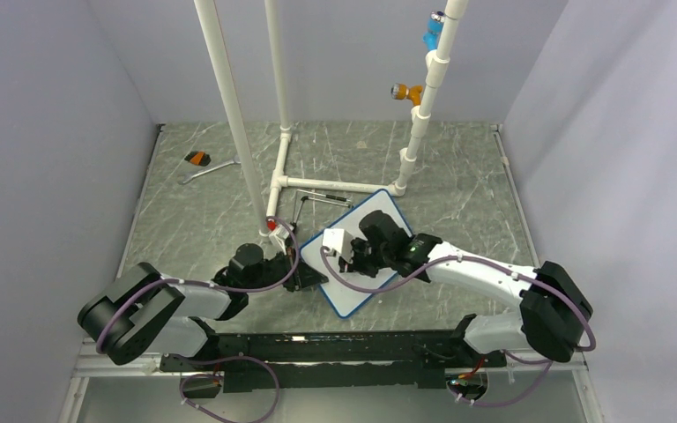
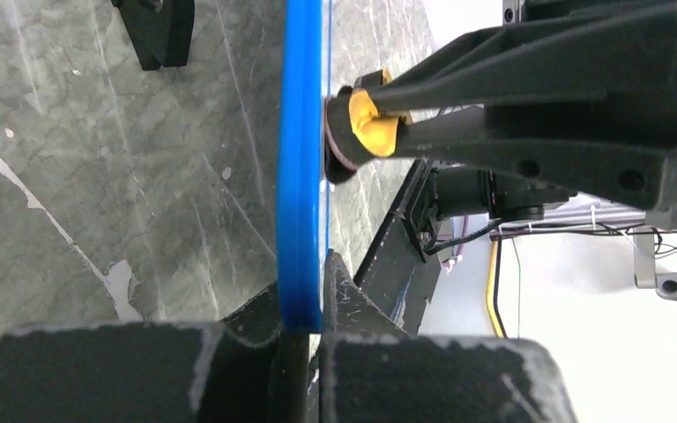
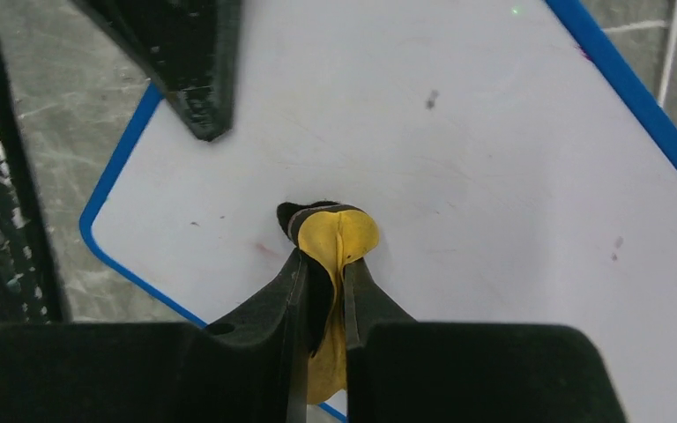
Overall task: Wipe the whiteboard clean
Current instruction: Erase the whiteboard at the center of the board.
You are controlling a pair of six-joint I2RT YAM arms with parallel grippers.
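Board position: the whiteboard (image 1: 350,295) sits mid-counter just ahead of the two arm bases, turned cornerwise. I cannot tell whether it lies fully flat.
Board face: mostly white, with a faint red smear (image 3: 264,249) beside the wiper and a few small specks farther out.
Left gripper: the left gripper (image 2: 307,304) is closed on the board's blue frame (image 2: 301,159) at its left edge, pinning it.
Right gripper: the right gripper (image 3: 324,261) is clamped on a yellow wiper (image 3: 339,233) with a dark pad, and the pad touches the board face.
Handling: the board is probably light, thin and stiff with a slick face, so it would slide or lift under rubbing unless it is held.
Where to hold: the frame edge suits a pinch, since it stays off the writing face and gives the fingers a rim to bite on.
Wiper: looks soft and squashes between the fingers; moderate pressure should do.
Surface: the grey marbled counter (image 1: 458,176) is smooth and likely gives the board little grip.
Room: pale walls (image 1: 44,132) close off three sides. A white pipe frame (image 1: 229,106) rises just behind the board, and a wrench (image 1: 210,168) lies far left, well apart.
Risk: wide strokes could carry the right arm toward the pipes.
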